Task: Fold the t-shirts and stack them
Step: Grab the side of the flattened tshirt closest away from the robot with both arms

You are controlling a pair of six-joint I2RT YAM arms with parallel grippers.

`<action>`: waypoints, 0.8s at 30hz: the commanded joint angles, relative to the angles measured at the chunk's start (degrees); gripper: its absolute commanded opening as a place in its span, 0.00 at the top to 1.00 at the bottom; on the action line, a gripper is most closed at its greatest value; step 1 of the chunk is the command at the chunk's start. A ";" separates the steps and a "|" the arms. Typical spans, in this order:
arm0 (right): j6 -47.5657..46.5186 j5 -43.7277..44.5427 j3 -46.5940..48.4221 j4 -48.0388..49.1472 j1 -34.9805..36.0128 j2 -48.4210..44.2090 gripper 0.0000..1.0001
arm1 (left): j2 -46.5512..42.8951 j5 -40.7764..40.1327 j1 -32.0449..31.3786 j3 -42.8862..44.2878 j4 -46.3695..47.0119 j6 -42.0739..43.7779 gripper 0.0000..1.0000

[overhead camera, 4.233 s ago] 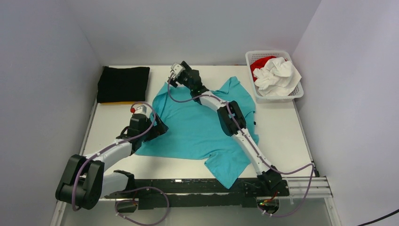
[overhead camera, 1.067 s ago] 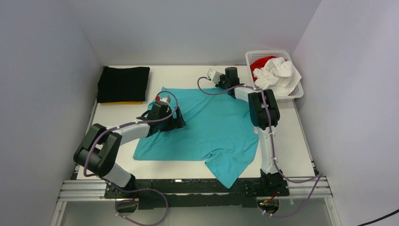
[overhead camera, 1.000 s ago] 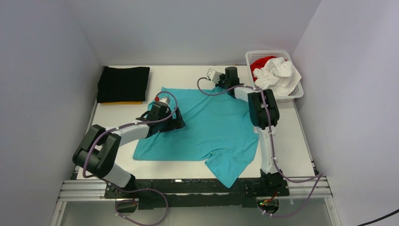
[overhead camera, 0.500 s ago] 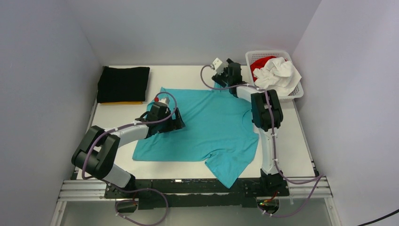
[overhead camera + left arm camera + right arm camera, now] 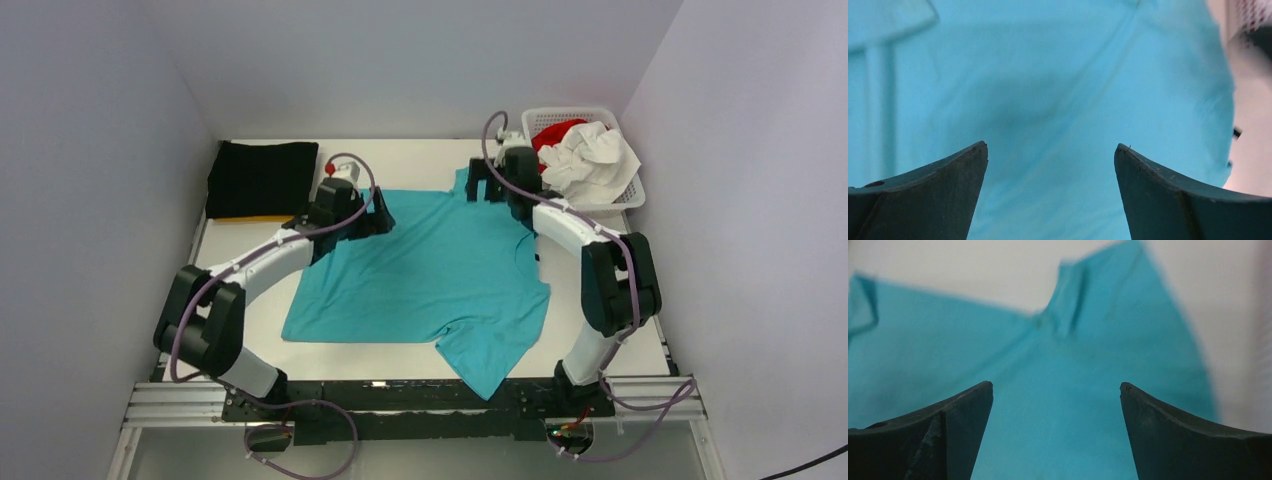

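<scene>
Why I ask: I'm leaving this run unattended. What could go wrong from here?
1. The near sleeve of the turquoise t-shirt drapes off the table onto the black rail; it could snag or skew the fold.
2. The right gripper is open at the far sleeve, close to the white basket; a wide swing might knock it.
3. The left gripper is open too; uneven grasps could wrinkle the cloth.

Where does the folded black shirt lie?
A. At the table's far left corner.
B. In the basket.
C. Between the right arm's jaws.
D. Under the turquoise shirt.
A: the black shirt sits at the table's far left corner, apart from the turquoise shirt and the basket.
</scene>
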 commanded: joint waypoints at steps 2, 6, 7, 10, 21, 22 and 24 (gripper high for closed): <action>9.76 -14.34 -13.11 -0.06 2.64 -2.87 0.00 | 8.91 -1.04 3.41 10.94 4.67 5.46 0.01; 7.96 -14.51 -16.11 -1.21 2.64 -2.73 0.00 | 19.20 1.25 5.67 20.71 1.80 8.28 0.00; 7.08 -12.26 -15.96 -3.03 2.56 -2.42 0.00 | 21.50 2.00 6.16 23.11 0.60 8.95 0.01; 4.72 -5.55 -15.82 -9.19 2.15 -1.63 0.00 | 26.87 1.82 6.64 28.43 -1.41 11.79 0.01; 2.72 -4.14 -15.40 -15.19 -0.49 0.30 0.00 | 38.80 -1.01 7.29 40.17 -13.05 17.88 0.01; 2.39 -3.65 -15.11 -15.85 -0.74 0.52 0.00 | 39.33 -0.48 7.59 40.53 -13.40 18.04 0.00; 2.00 -1.73 -15.06 -16.71 -1.24 0.43 0.00 | 40.52 0.20 8.39 42.08 -14.93 18.19 0.01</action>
